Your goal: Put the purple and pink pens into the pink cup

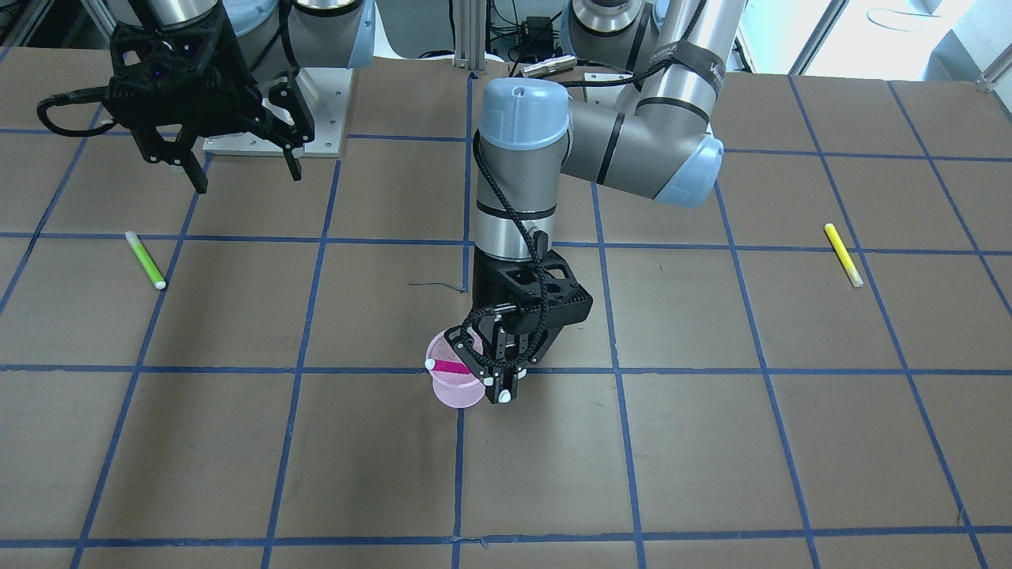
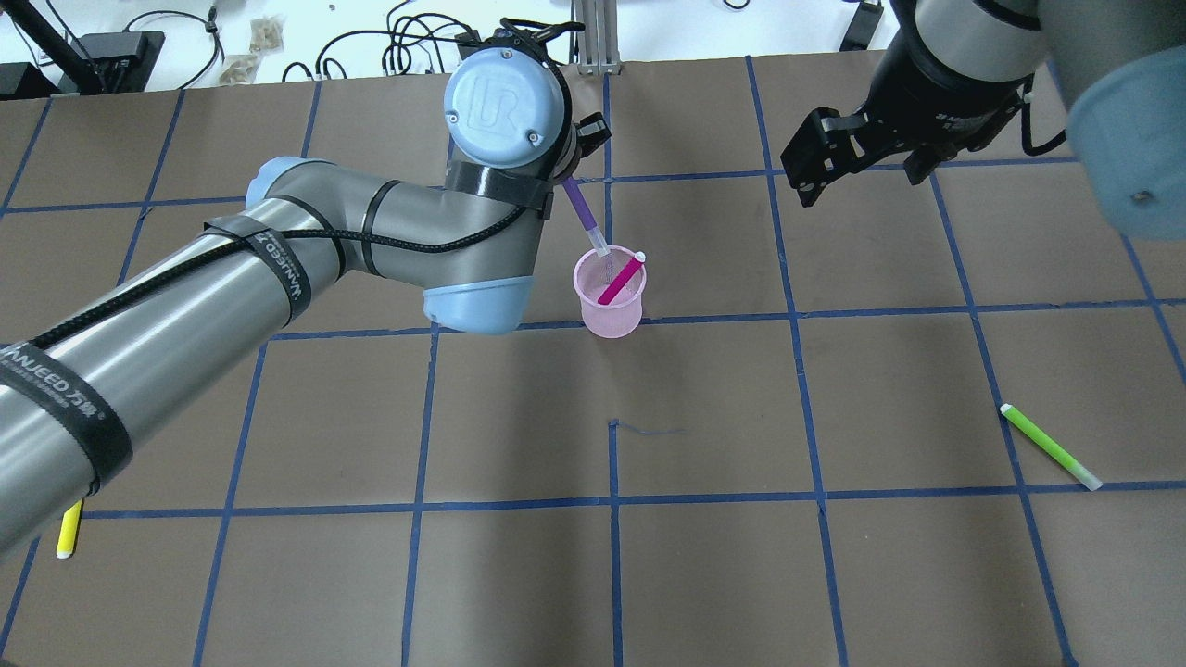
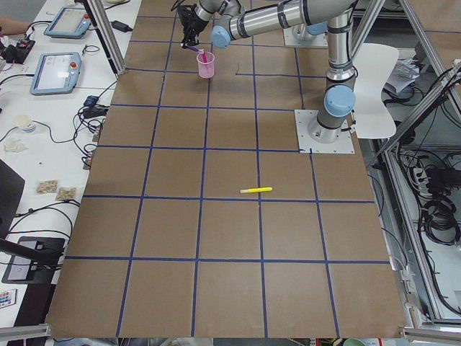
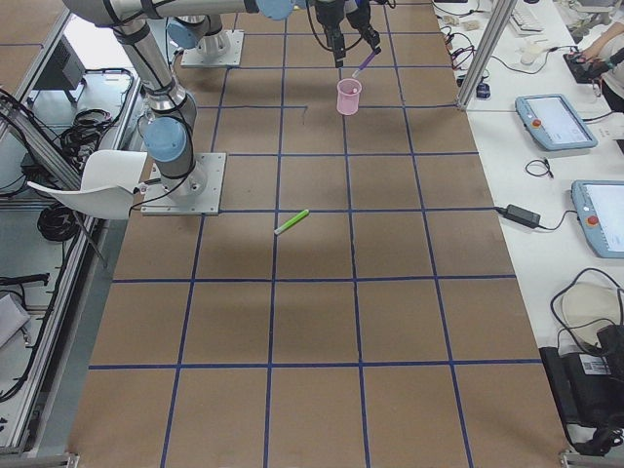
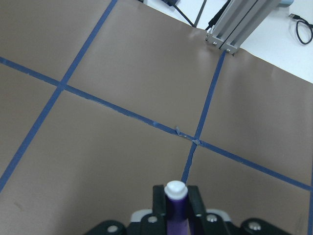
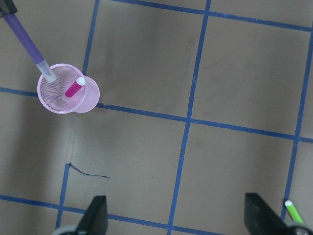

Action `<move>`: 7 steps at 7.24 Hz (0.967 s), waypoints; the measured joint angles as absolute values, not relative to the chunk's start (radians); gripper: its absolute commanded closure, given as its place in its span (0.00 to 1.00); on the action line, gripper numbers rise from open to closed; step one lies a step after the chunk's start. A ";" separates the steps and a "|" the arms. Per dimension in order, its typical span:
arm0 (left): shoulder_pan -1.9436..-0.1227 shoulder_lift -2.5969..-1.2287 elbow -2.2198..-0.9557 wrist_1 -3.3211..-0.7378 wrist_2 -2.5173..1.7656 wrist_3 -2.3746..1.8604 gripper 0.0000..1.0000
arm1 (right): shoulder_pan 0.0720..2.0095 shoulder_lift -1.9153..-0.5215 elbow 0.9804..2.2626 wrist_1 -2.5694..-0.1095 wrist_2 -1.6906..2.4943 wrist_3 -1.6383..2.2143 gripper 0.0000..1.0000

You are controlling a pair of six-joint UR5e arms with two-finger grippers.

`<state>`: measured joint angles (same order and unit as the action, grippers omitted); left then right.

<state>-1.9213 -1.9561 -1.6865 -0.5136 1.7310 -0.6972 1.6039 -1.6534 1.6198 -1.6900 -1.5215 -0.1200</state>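
Note:
The pink mesh cup [image 2: 611, 310] stands upright near the table's middle; it also shows in the front view [image 1: 452, 390] and the right wrist view [image 6: 54, 93]. The pink pen [image 2: 620, 281] leans inside it, white cap up. My left gripper [image 1: 504, 389] is shut on the purple pen [image 2: 583, 210], beside and just above the cup. The pen is tilted, its lower white tip at the cup's rim. The left wrist view shows the purple pen's cap [image 5: 175, 190] between the fingers. My right gripper [image 1: 245, 170] is open and empty, high and well away from the cup.
A green pen [image 2: 1051, 446] lies on the table on my right side. A yellow pen [image 1: 843, 254] lies on my left side. The table is brown paper with blue tape grid lines. An aluminium post [image 5: 234, 24] stands at the far edge.

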 measured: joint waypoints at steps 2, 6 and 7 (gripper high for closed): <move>-1.956 -1.969 -1.713 -0.493 1.770 -0.700 1.00 | 1.602 -1.651 1.633 -1.688 -1.535 -0.005 0.00; -1.977 -1.979 -1.767 -0.435 1.790 -0.698 1.00 | 1.601 -1.647 1.635 -1.682 -1.633 0.050 0.00; -1.978 -1.981 -1.777 -0.430 1.790 -0.696 1.00 | 1.601 -1.646 1.635 -1.684 -1.649 0.050 0.00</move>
